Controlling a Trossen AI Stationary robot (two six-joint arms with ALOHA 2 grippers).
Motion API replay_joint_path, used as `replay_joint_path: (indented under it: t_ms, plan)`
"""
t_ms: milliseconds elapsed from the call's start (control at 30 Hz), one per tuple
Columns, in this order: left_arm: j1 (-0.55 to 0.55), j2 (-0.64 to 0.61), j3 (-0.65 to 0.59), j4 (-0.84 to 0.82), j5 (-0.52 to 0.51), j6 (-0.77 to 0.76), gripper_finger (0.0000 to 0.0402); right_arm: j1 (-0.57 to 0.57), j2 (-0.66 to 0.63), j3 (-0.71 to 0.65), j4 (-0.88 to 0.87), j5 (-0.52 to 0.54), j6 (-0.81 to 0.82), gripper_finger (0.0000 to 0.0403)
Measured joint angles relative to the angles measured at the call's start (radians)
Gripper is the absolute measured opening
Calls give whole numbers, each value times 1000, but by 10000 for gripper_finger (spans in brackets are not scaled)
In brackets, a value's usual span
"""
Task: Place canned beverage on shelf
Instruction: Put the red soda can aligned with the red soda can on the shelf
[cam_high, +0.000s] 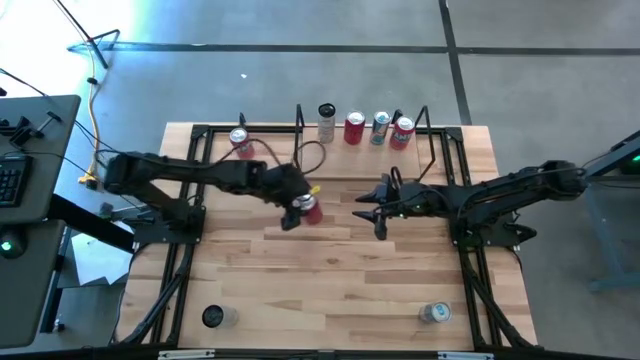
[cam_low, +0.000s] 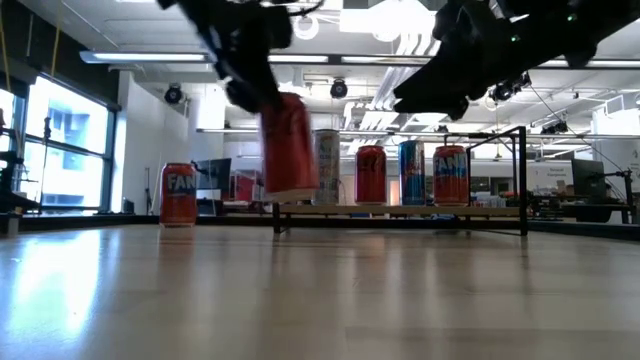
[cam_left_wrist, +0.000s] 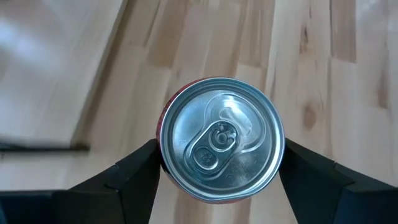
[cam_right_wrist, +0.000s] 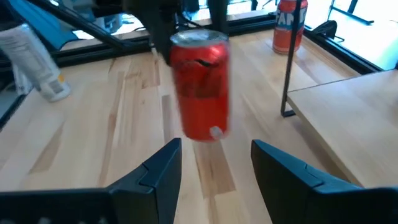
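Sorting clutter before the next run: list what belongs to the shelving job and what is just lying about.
Job:
red can, clamped in left gripper, lifted
shelf with four cans
right gripper, open, waiting

Lying about:
orange Fanta can
two cans near table's front edge

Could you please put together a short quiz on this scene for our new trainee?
1. How many cans stand on the shelf?
2. True or false: the right gripper is gripping the red can.
3. Where is the red can? A: standing on the tabletop. B: held above the tabletop by the left gripper. C: on the shelf.

Key: 1: four. 2: false, its fingers are open with nothing between them. 3: B.
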Motion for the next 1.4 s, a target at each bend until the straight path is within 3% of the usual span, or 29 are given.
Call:
replay_joint_path:
  t_ms: [300, 600, 867, 1100, 1400]
  plan:
    - [57, 290, 282, -8, 17, 167, 267, 77, -140, 0, -174, 138, 0, 178]
    - [123, 448, 427, -28, 82, 202, 267, 97, -147, 0, -232, 149, 6, 178]
    - [147, 473, 433, -42, 86, 221, 267, 96, -147, 0, -234, 149, 8, 178]
    - [137, 473, 433, -55, 84, 221, 340, 96, -147, 0, -234, 150, 30, 178]
    - [118, 446, 432, -89, 83, 254, 353, 96, -147, 0, -223, 150, 35, 178]
